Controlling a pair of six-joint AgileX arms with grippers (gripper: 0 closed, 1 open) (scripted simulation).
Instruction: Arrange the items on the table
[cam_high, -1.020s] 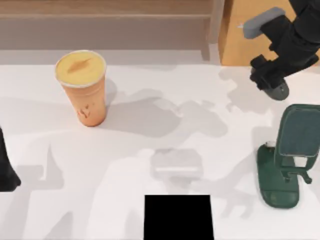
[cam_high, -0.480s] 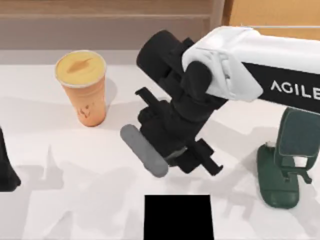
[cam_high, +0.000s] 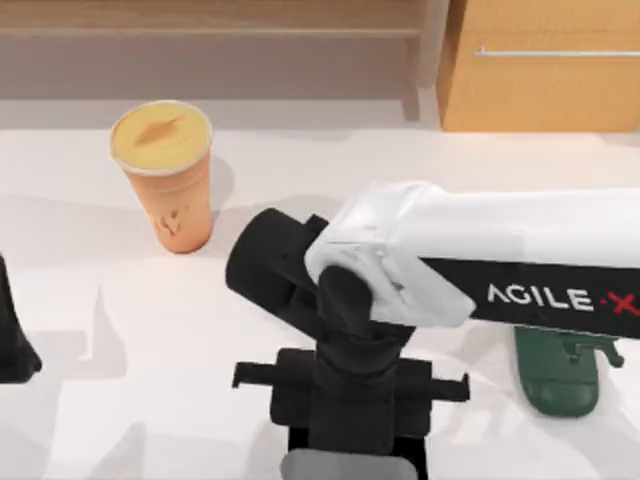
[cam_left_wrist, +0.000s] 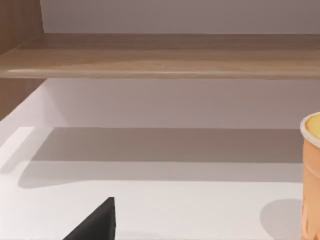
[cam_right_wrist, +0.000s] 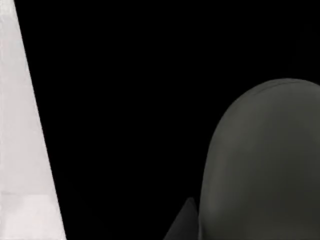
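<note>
The right gripper (cam_high: 350, 462) holds the smooth grey oval mouse (cam_right_wrist: 260, 165) over the matte black square pad (cam_right_wrist: 125, 100), near-centre of the white table (cam_high: 150, 340). Tapered orange cup (cam_high: 165, 175) stands far left. The left gripper is empty.

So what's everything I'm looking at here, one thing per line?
cup: one, orange with a yellow lid, upright on the table's left rear part.
mouse: one, grey, at the front edge over the black pad, under the right gripper.
black pad: one, black, front middle of the table.
phone stand: one, dark green, right side, partly under the arm.
cabinet: one, light wood with a metal handle, behind the table at right.
shelf: one, wooden, along the back.
table: one, white.
right gripper: black, on a white arm, low over the pad.
left gripper: black, at the left edge.
</note>
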